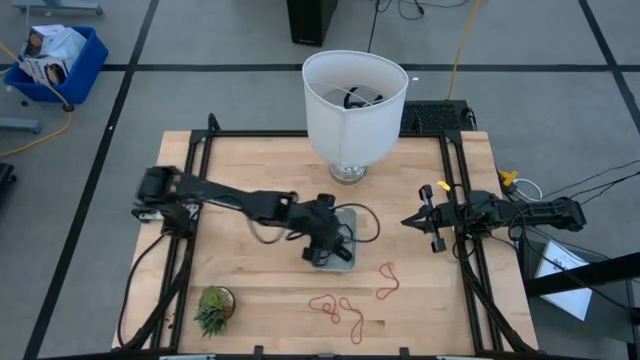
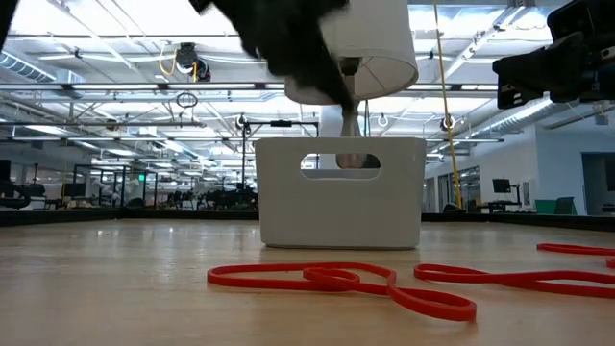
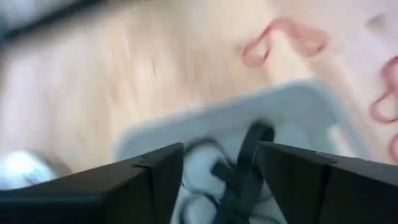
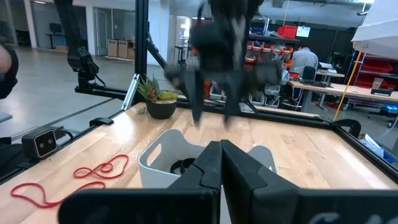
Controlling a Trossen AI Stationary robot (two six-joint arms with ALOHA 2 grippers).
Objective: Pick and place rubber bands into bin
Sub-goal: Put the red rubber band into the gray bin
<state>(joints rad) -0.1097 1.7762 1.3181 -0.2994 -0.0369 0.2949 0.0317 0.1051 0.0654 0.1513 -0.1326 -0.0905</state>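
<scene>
Black rubber bands (image 3: 245, 163) in bin (image 1: 345, 240) between parted left jaws (image 1: 322, 250), right jaws (image 1: 412, 221) clenched, idle

Blurred in the left wrist view: the pale grey-blue plastic bin (image 3: 311, 106) and dark loops (image 3: 239, 168) inside it, count unclear. From above, mostly covered by the left gripper (image 1: 322, 244). Cut off at the low view's edge: red-orange rubber bands (image 2: 577, 250).

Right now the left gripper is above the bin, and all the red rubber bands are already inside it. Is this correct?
Not quite. The left gripper is above the bin, but the red rubber bands lie on the table outside it, as the high view shows.
</scene>
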